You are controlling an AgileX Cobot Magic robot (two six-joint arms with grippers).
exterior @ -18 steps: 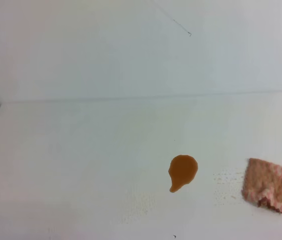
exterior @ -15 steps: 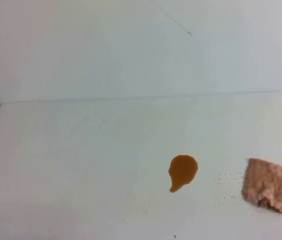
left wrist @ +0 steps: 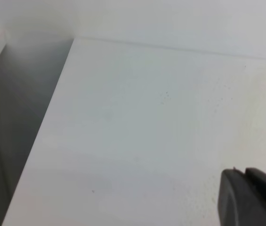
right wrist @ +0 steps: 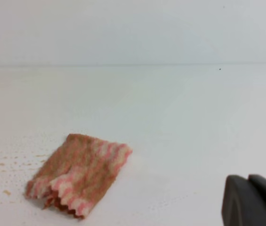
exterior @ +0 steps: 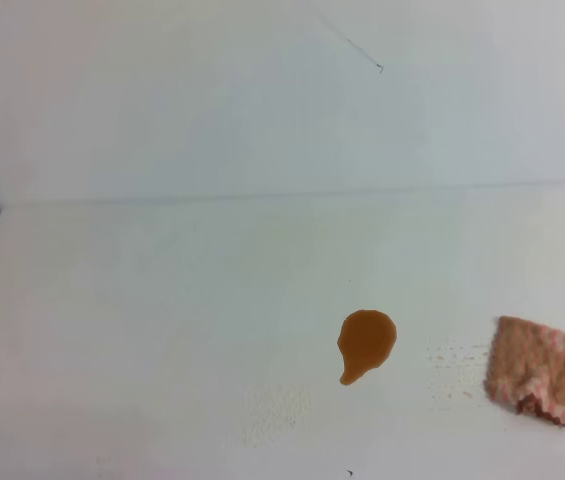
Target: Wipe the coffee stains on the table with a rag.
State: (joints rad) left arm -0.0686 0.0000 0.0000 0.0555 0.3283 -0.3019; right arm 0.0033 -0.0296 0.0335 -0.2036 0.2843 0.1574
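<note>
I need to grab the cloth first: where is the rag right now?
In the exterior high view the rag lies flat on the table near its right edge, right of the coffee stain and apart from it.

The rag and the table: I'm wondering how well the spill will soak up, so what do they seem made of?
The rag: soft woven or knitted cloth, matte and fuzzy, with zigzag-cut edges and limp folds, so likely absorbent. The table: hard, smooth white top, probably laminate or painted board; the coffee stains sit beaded as one blot rather than soaked in.
</note>
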